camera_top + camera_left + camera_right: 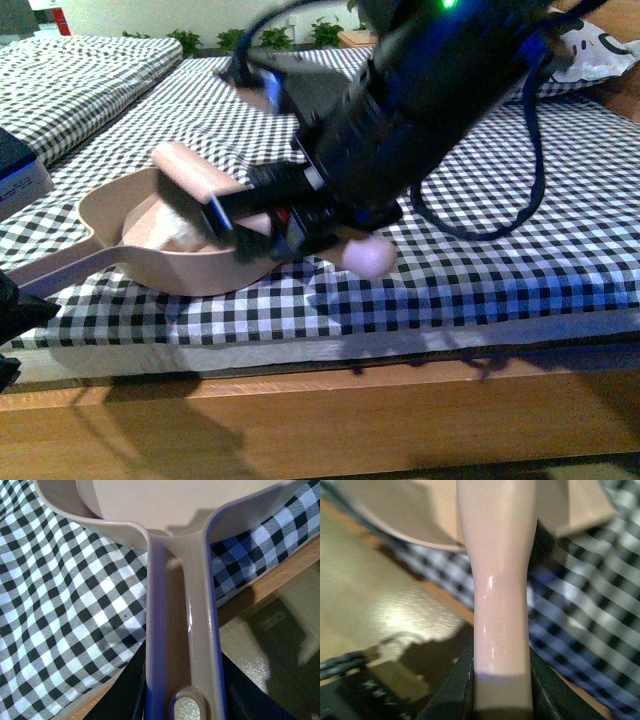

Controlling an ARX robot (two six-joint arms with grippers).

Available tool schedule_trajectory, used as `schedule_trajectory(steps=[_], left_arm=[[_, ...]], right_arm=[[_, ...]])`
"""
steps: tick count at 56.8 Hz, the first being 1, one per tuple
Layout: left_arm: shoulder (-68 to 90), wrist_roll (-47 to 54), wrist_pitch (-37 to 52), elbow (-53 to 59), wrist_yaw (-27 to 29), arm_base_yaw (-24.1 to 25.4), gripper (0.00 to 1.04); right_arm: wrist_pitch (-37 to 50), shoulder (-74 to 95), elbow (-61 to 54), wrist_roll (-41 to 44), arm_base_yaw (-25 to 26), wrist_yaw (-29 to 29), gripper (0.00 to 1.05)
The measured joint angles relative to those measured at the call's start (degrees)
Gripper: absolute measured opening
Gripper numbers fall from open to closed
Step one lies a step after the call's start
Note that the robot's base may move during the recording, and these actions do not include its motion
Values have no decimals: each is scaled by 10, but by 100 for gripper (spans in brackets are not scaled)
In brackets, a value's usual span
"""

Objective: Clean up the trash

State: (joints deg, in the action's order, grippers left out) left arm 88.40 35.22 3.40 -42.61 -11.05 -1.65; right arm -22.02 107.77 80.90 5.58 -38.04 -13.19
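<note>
A pale, crumpled wad of trash (pixel 178 232) lies inside the beige dustpan (pixel 120 210), partly hidden by the arm in front. The dustpan sits on the checkered bed (pixel 500 270) near its front edge. The right tool (pixel 262 222) is pinched on a pinkish brush handle (pixel 501 605), its jaws pressed to both sides, the brush reaching into the pan. The right arm slants down across the bed. The left tool (pixel 181 707) clamps the dustpan's long handle (pixel 182 630).
</note>
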Motion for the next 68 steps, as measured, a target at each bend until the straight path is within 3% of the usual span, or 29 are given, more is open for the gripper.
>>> schedule_trajectory(steps=[4, 9, 22, 32, 40, 51, 60, 68], left_arm=[[0, 0, 0, 0, -1, 0, 27], [0, 1, 0, 0, -1, 0, 27], [0, 1, 0, 0, -2, 0, 27], [0, -9, 25, 6, 5, 0, 27], [-23, -129, 164, 35, 82, -2, 27], [-121, -262, 172, 48, 187, -20, 27], [-242, -306, 143, 76, 270, -117, 27], [-343, -312, 128, 105, 394, -228, 27]], right_arm=[[-10, -33, -5, 8, 2, -45, 21], [-17, -66, -19, 22, 11, -44, 21], [10, -111, -77, 28, 64, -3, 21], [68, -172, -124, -26, 87, 40, 21], [97, -285, -173, -89, 116, 35, 21], [90, -434, -220, -160, 186, -16, 21], [64, -563, -251, -185, 263, -52, 21], [48, -658, -256, -215, 307, -53, 21]])
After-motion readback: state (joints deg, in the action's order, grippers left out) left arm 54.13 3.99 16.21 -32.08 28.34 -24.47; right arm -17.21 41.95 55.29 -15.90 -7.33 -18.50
